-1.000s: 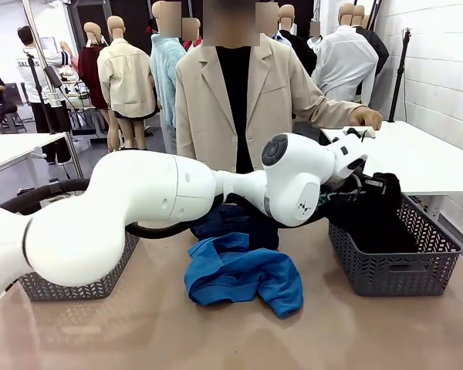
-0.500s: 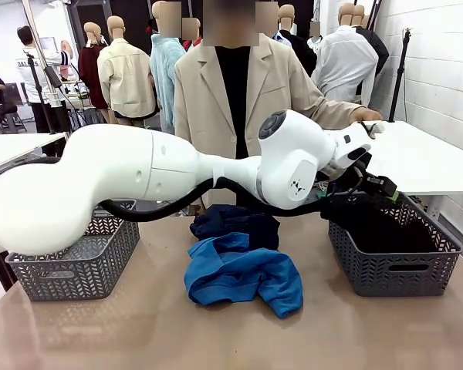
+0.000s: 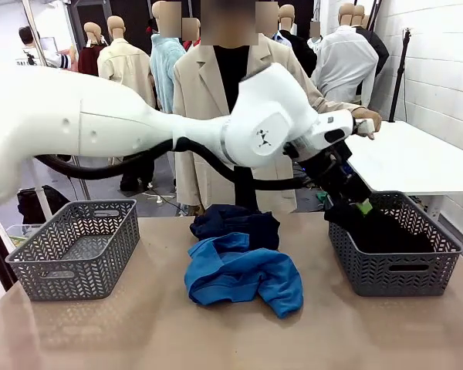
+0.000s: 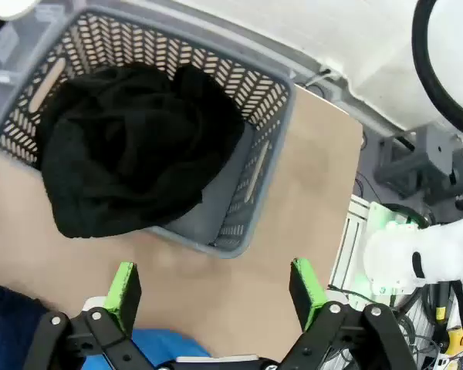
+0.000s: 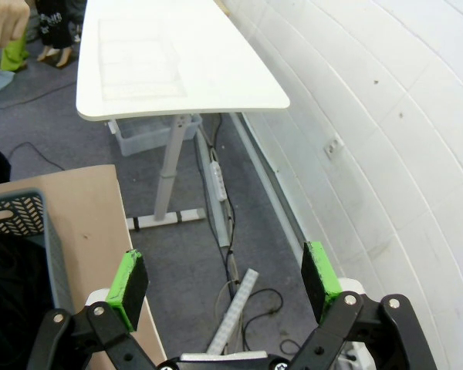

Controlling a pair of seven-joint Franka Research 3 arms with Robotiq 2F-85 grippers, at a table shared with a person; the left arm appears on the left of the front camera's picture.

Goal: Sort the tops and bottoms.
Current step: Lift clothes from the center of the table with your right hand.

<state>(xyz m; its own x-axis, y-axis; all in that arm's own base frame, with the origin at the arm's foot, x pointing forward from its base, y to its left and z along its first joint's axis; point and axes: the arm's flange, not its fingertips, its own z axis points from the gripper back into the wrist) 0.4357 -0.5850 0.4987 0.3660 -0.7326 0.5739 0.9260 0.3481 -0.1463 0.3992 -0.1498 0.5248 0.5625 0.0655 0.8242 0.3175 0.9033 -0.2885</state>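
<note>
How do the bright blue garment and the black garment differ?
The bright blue garment lies on the tabletop in the middle; the black garment sits in the grey basket on the robot's right. The blue one is spread flatter; the black one is bunched, draping over the basket's rim. Both are soft, crumpled cloth.

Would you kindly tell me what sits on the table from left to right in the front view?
left grey basket → bright blue top → right grey basket, with a black garment inside it.

- Bright, even light from above is filling the room, and a soft shadow is lying just beside the grey basket (image 4: 247,166).
- Wide-angle distortion is bowing that basket's rim.
</note>
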